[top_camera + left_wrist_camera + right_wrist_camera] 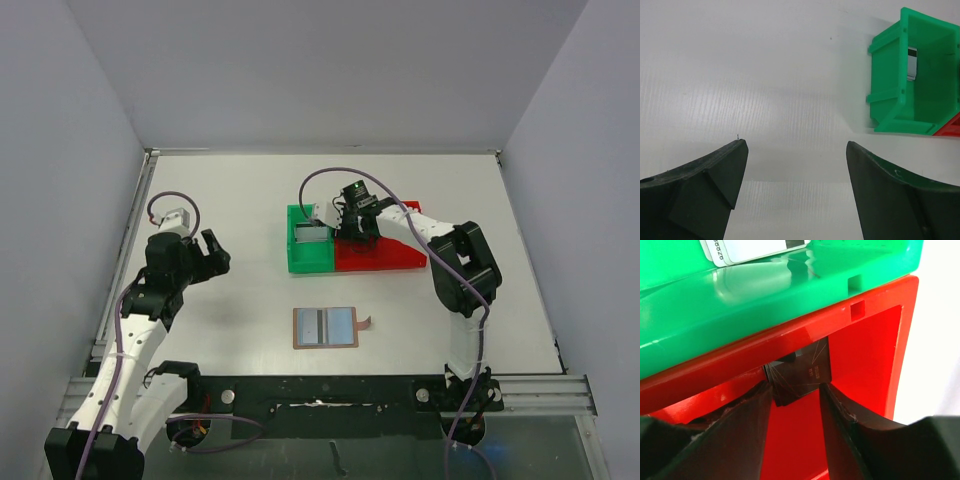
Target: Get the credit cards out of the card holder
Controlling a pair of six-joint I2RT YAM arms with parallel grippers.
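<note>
Top external view: one green bin (pixel 310 264) and two red bins (pixel 385 262) are sitting beyond the one open card holder (pixel 325 327). Your right gripper (pixel 796 387) is hovering, jaws apart, over one black card (pixel 807 371) in a red bin, which looks like a drop-off; your left gripper (pixel 792 150) is idling wide open. At least two silver-grey cards are lying in the green bin, so next you are probably checking the holder for more.

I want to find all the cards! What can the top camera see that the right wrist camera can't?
Only the top view shows the card holder lying open on the table, and the left arm. Only the right wrist view shows a black card inside a red bin, just past the parted jaws. Both show a red bin and the green bin, which holds silver cards.
</note>
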